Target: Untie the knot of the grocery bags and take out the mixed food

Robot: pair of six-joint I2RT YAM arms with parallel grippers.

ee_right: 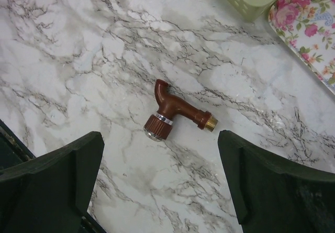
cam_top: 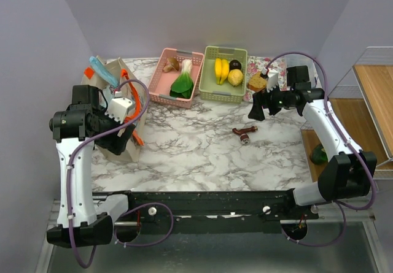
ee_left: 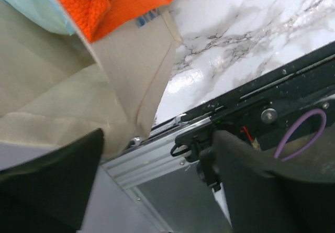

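Marble-patterned tabletop carries most items. Left gripper: fingers set apart, gripping nothing; the lower corner of the beige tote sits between them, close to the left-hand finger. Beyond the fingertips, the light blue plastic bag stands inside the tote and projects from its mouth beside the orange handle; the exposed strip's long axis runs obliquely, pointing away from the fingers. Its knot cannot be made out. Right gripper: fingers wide, holding nothing, a brown tap-shaped part on the table between the tips. Further beyond: pink basket holding a leafy green vegetable; green basket holding bananas; floral tray bearing a bread slice.
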